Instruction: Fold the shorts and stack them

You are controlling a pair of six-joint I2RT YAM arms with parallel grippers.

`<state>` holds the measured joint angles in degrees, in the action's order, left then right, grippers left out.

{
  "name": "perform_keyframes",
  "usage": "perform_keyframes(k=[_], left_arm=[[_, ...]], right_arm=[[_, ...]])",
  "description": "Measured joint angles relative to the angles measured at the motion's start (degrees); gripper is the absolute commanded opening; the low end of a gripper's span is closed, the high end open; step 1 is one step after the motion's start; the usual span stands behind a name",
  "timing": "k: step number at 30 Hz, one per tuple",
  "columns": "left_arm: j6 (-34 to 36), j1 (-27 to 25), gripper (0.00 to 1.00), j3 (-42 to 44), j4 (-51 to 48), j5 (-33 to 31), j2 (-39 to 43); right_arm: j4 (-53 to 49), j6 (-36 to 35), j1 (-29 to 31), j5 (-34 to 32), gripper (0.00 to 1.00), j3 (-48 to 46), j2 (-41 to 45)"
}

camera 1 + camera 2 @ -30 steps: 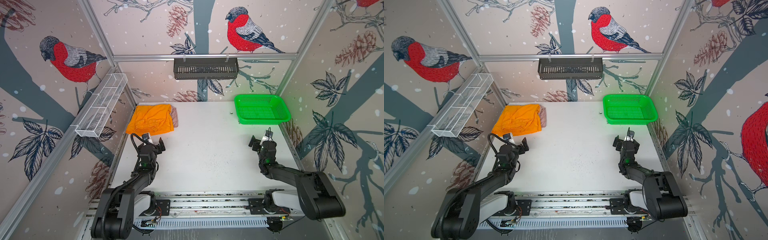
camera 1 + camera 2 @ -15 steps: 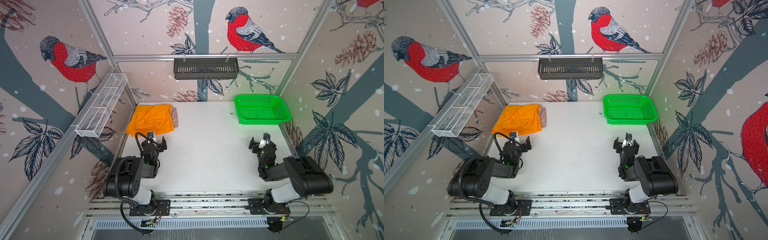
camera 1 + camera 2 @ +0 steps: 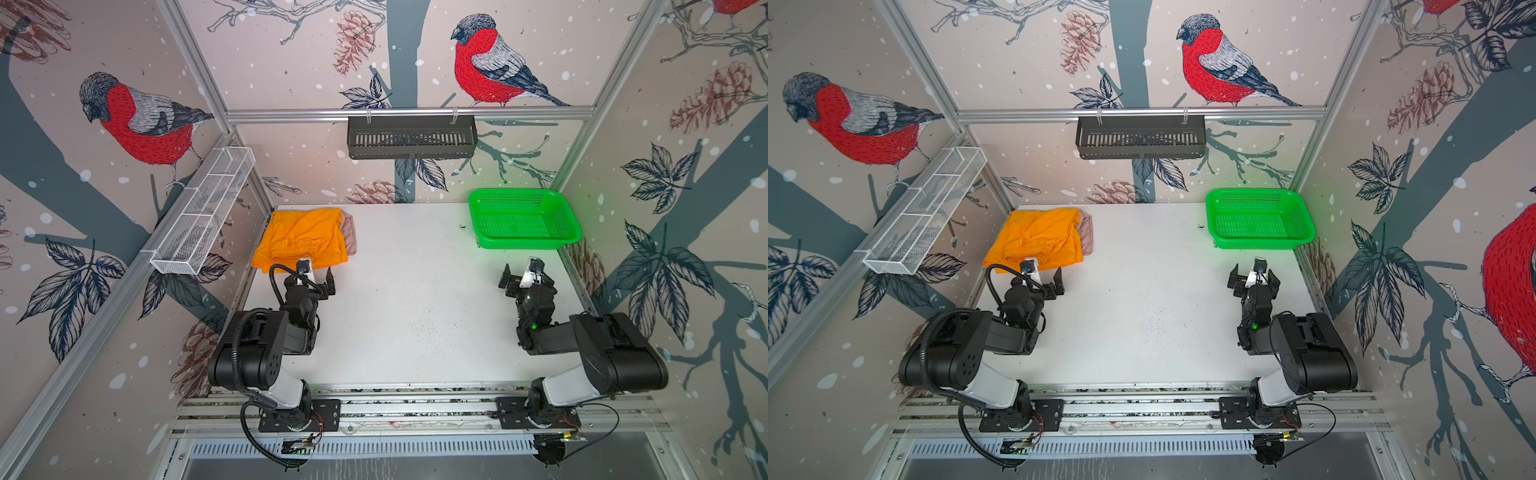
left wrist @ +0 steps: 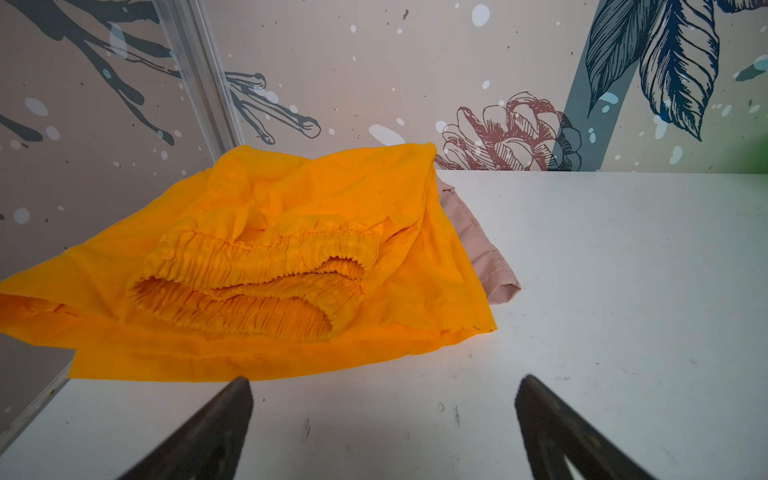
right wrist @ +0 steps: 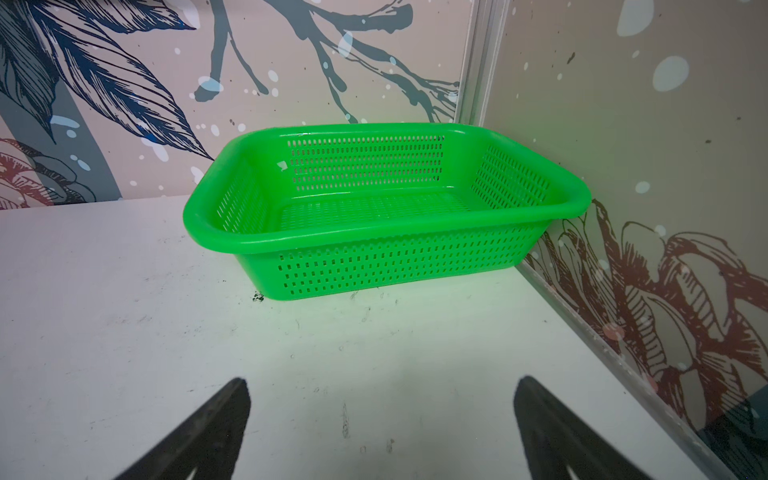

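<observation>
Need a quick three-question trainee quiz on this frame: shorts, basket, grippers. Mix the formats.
1. True or false: the bright orange cloth shorts lie on top of the pale pink cloth shorts.
2. Multiple choice: the green plastic mesh basket holds A) orange shorts, B) pink shorts, C) nothing.
3. Fill in: the left gripper and the right gripper both stand ____, gripping nothing.
Key: 1 true; 2 C; 3 open.

Just ahead of the left jaws the orange shorts, lying on the pink shorts, block the corner. Ahead of the right jaws bare worktop runs to the green basket. Between both pairs of jaws it lies open.
</observation>
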<state>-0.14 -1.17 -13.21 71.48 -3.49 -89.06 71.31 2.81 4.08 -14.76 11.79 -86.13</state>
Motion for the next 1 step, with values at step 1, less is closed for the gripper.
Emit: perform_keyframes(k=[1], left_arm=[[0.0,0.0,0.98,0.0,0.02,0.0,0.0]], right_arm=[[-0.2,0.0,-0.04,0.02,1.0,0.07,0.0]])
